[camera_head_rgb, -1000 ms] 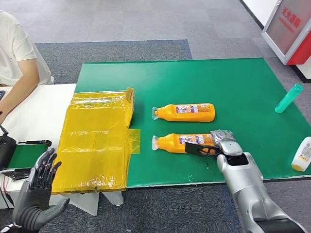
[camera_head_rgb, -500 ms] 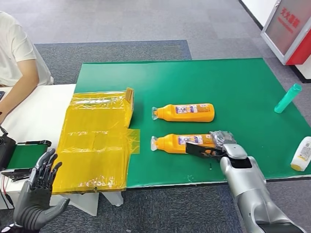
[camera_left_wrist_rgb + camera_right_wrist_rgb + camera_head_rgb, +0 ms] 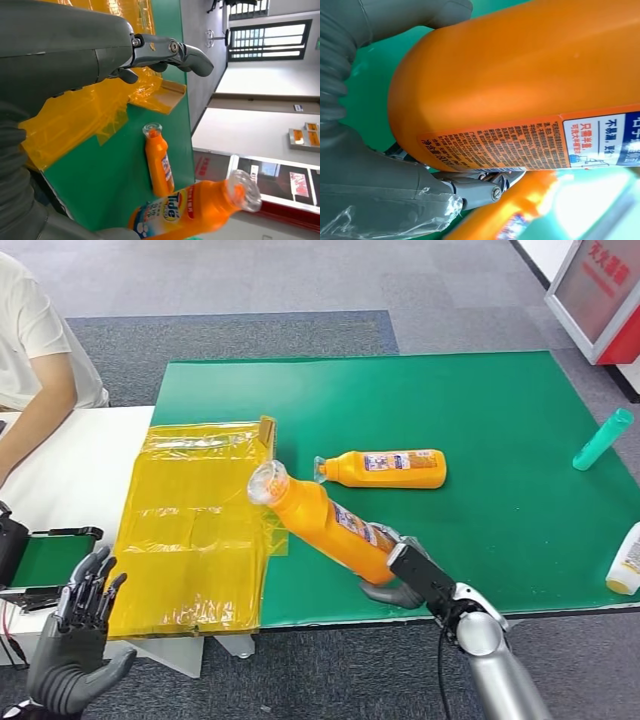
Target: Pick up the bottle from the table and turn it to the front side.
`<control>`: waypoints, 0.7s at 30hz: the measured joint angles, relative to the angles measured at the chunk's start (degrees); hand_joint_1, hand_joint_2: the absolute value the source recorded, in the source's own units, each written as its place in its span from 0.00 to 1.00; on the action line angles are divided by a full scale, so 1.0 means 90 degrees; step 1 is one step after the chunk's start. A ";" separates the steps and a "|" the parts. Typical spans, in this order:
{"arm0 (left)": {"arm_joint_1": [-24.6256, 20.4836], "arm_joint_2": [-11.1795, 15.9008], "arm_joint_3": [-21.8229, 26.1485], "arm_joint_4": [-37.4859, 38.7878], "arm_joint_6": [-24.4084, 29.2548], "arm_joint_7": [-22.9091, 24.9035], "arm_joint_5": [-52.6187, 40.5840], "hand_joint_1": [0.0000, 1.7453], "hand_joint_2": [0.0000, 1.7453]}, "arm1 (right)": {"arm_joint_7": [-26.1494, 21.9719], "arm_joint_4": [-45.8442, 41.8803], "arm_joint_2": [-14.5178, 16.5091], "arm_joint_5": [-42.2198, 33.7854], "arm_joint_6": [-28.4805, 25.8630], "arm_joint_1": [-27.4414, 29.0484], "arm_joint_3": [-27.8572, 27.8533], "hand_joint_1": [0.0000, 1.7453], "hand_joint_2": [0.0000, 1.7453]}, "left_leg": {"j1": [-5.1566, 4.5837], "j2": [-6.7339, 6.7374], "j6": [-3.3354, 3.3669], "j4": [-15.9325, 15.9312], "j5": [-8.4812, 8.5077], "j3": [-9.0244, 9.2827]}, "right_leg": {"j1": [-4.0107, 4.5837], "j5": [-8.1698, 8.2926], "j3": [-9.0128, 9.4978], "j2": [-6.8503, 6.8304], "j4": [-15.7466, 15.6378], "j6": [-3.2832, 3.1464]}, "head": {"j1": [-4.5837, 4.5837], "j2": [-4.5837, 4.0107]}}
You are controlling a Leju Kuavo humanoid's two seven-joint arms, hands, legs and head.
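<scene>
Above the green table mat (image 3: 490, 420), an orange plastic detergent bottle (image 3: 332, 525) is gripped at its base by the right hand (image 3: 400, 580) and raised, neck tilted upward. A firm grip should be kept while it is rolled label-forward. The left hand (image 3: 75, 640) is held spread, holding nothing.

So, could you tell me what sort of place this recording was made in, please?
Probably an indoor office or lab set up for robot trials: a table under a green mat, grey carpet flooring, a seated person alongside, and a corridor with doors in the left wrist view.
</scene>
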 joint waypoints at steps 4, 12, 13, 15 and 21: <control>-0.0001 0.0011 -0.0078 0.0001 0.0053 0.0020 0.0020 0.00 1.00 | 0.0049 -0.0433 -0.0001 -0.0175 -0.0013 0.0167 0.0191 1.00 1.00 | 0.0000 0.0000 -0.0005 0.0000 -0.0004 -0.0002 | 0.0002 -0.0002 -0.0004 0.0000 0.0000 -0.0001 | 0.0000 0.0000; -0.0025 0.0030 -0.0207 0.0010 0.0094 0.0091 0.0132 0.00 1.00 | 0.0032 -0.0799 0.0029 -0.0245 -0.0194 0.0401 0.0409 1.00 1.00 | 0.0000 0.0000 -0.0007 0.0000 -0.0005 -0.0004 | 0.0003 -0.0002 -0.0005 0.0000 0.0000 -0.0002 | -0.0001 0.0000; -0.0046 0.0028 -0.0234 0.0011 0.0115 0.0113 0.0195 0.00 1.00 | 0.0016 -0.0851 0.0063 -0.0284 -0.0231 0.0443 0.0422 1.00 1.00 | 0.0000 0.0000 -0.0007 0.0000 -0.0005 -0.0004 | 0.0003 -0.0002 -0.0006 0.0000 0.0000 -0.0002 | -0.0001 0.0000; -0.0131 0.0011 -0.0278 0.0013 0.0180 0.0167 0.0356 0.00 1.00 | -0.0024 -0.0958 0.0164 -0.0435 -0.0251 0.0516 0.0440 1.00 1.00 | 0.0000 0.0000 -0.0007 0.0000 -0.0005 -0.0005 | 0.0003 -0.0002 -0.0007 0.0000 0.0000 -0.0002 | -0.0001 0.0000; -0.0588 -0.0134 -0.0437 0.0154 0.0401 0.0550 0.0825 0.00 1.00 | -0.0147 -0.1157 0.0517 -0.1042 -0.0194 0.0578 0.0583 1.00 1.00 | 0.0001 0.0000 -0.0009 0.0000 -0.0003 -0.0005 | 0.0004 -0.0001 -0.0007 0.0000 0.0001 -0.0003 | -0.0001 0.0000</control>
